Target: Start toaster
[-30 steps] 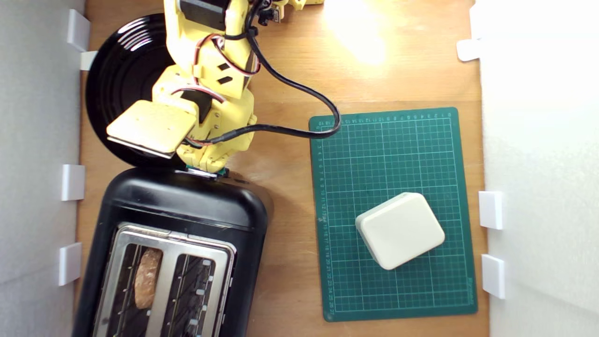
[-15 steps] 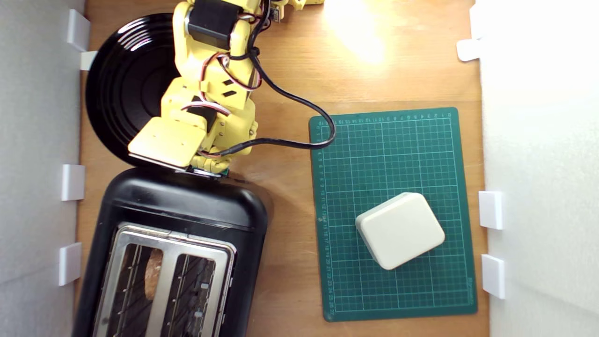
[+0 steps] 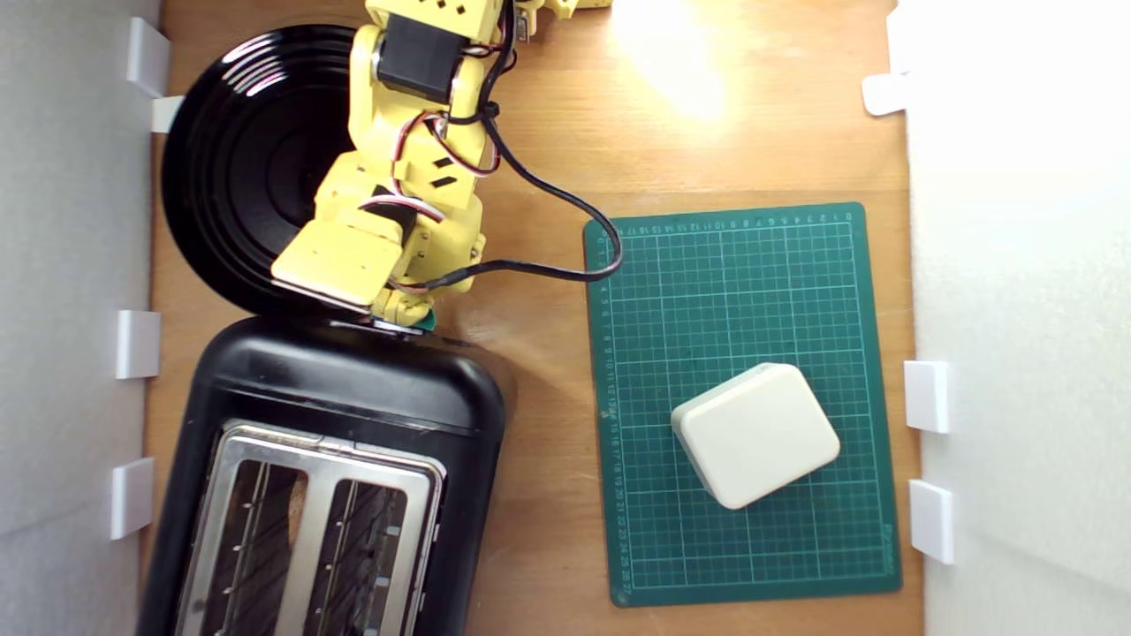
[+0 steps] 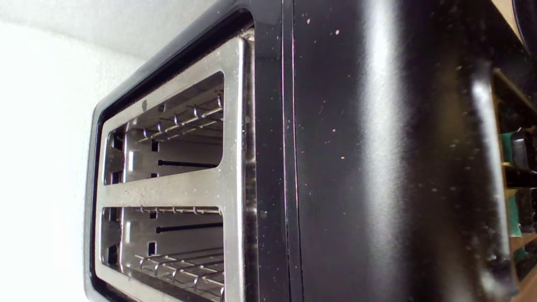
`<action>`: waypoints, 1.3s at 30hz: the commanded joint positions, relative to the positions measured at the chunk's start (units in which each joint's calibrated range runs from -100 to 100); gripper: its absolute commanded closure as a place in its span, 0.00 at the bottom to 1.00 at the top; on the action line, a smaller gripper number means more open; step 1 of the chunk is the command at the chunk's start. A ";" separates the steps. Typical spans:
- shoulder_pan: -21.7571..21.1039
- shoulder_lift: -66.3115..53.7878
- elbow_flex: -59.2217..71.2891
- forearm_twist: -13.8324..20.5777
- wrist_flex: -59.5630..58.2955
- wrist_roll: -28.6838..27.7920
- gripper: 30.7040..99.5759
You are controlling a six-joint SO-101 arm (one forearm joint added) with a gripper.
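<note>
The toaster (image 3: 345,389) is a glossy black box with a silver top plate (image 3: 318,459) and two wire-racked slots, at the exterior view's lower left. Both slots look dark, and only a faint brown sliver shows deep in the one toward the exterior view's left. My yellow gripper (image 3: 399,314) points down against the toaster's far end wall, and the wrist hides its fingers. A small teal piece (image 3: 426,321), the lever by its look, peeks out beside the gripper. The wrist view shows the toaster's top plate (image 4: 235,184) and black end (image 4: 377,167) from very close.
A round black ribbed plate (image 3: 239,159) lies behind the toaster, partly under the arm. A green cutting mat (image 3: 707,291) with a cream box (image 3: 755,435) lies at the exterior view's right. The arm's black cable (image 3: 565,190) loops onto the mat's corner. White walls stand on both sides.
The brown slice in the slot has sunk from plain sight to almost out of sight. The arm has lowered and shifted slightly to the exterior view's right at the toaster's end.
</note>
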 commanded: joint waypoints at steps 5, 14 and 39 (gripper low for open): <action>0.28 1.05 4.73 0.06 -0.79 -0.19 0.99; -1.07 4.05 9.91 0.25 -5.76 -1.92 0.99; -2.74 18.37 10.19 5.41 -5.67 -10.78 0.99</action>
